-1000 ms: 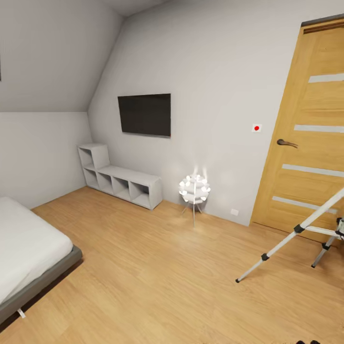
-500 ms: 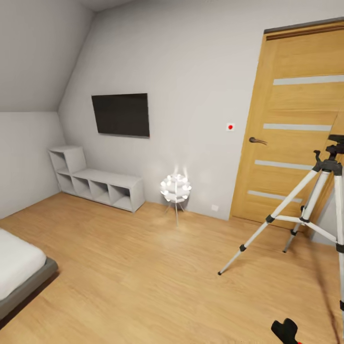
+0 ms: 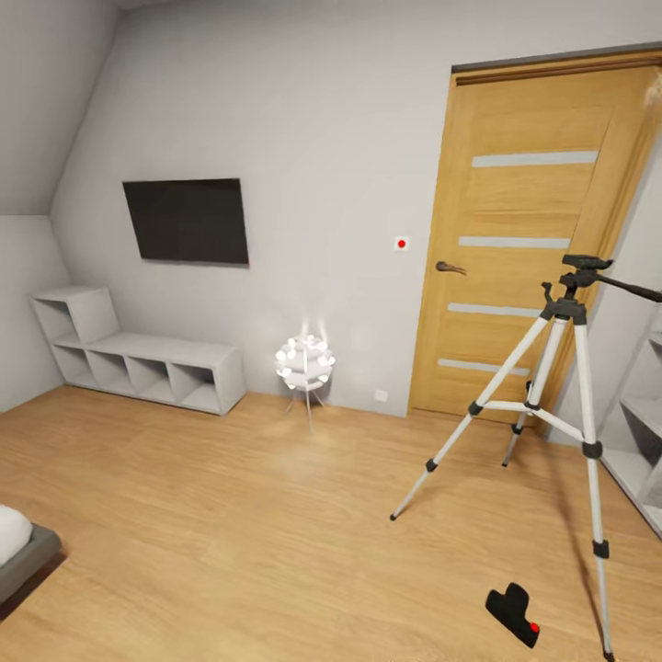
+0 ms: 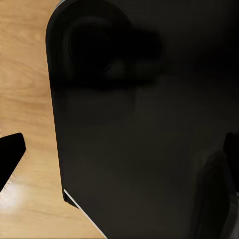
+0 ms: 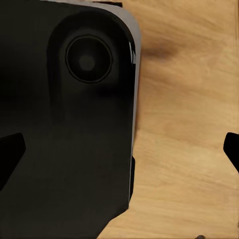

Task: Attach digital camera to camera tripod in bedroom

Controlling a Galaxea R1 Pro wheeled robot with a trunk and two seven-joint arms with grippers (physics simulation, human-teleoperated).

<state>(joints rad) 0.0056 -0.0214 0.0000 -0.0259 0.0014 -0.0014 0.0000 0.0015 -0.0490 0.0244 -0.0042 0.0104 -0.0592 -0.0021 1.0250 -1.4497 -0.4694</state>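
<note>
Here the digital camera [image 3: 513, 614] lies on the floor [image 3: 230, 515] beside the camera tripod [image 3: 552, 386]; finger spread unclear.

Your head view cuts the bed [image 3: 20, 552] to a corner at near left, and the right-hand shelving [image 3: 644, 432] and pan handle [image 3: 630, 289] run off the right edge. Dark robot body [image 4: 149, 124] blocks both wrist views; finger state unreadable.
</note>
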